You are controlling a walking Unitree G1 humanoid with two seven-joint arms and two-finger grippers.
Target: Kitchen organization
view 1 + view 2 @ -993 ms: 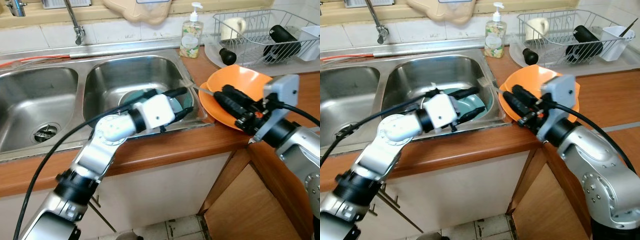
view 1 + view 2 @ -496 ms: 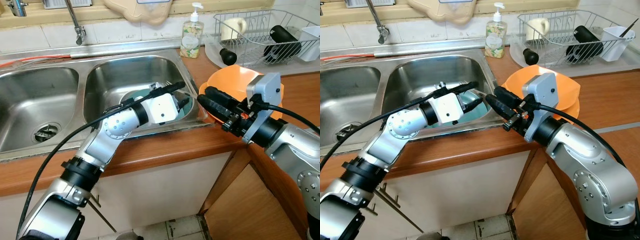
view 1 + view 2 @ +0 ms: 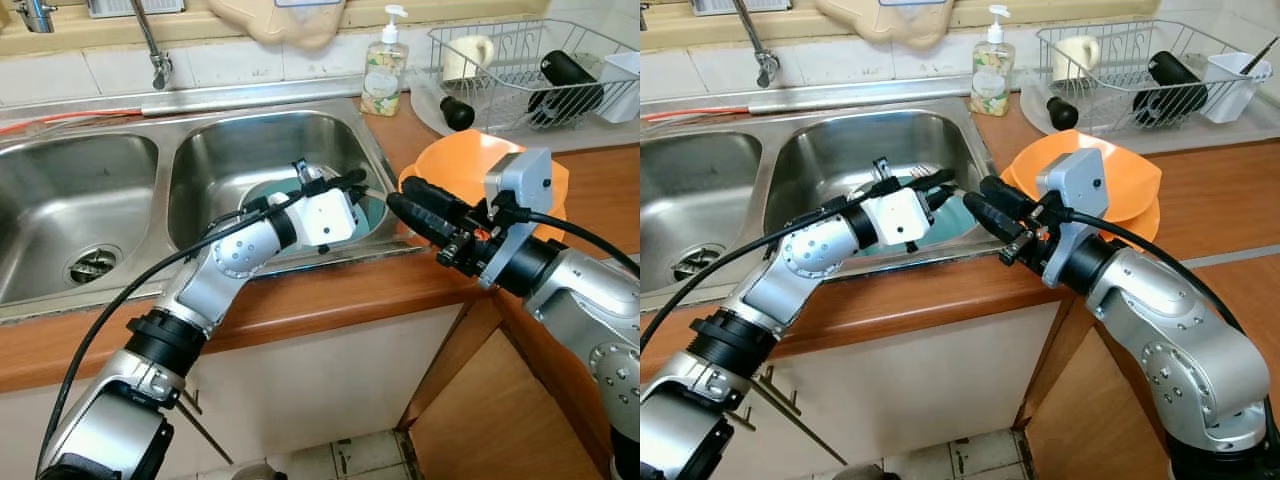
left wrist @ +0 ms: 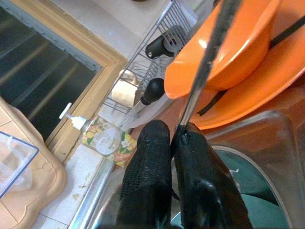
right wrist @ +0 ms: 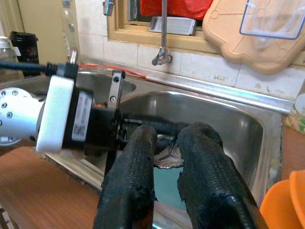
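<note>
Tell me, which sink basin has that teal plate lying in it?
The right-hand basin, next to the orange plates; the teal plate lies on its bottom. The left basin shows just its drain.

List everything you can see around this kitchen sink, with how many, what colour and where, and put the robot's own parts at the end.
Sink: one double-basin, steel, set in the counter.
Taps: two, steel, behind the sink.
Teal plate: one, in the right basin.
Utensil: one, thin metal, pinched by the left gripper.
Orange dishes: two stacked, on the counter right of the sink.
Soap bottle: one, clear with a white pump, behind the sink's right corner.
Dish rack: one, white wire, back right, holding a cream mug, a black bottle and a white tub.
Cutting board: one, beige, against the window.
Left gripper: jaws shut on the utensil, over the right basin.
Right gripper: at the basin's right edge, facing the left one.
</note>
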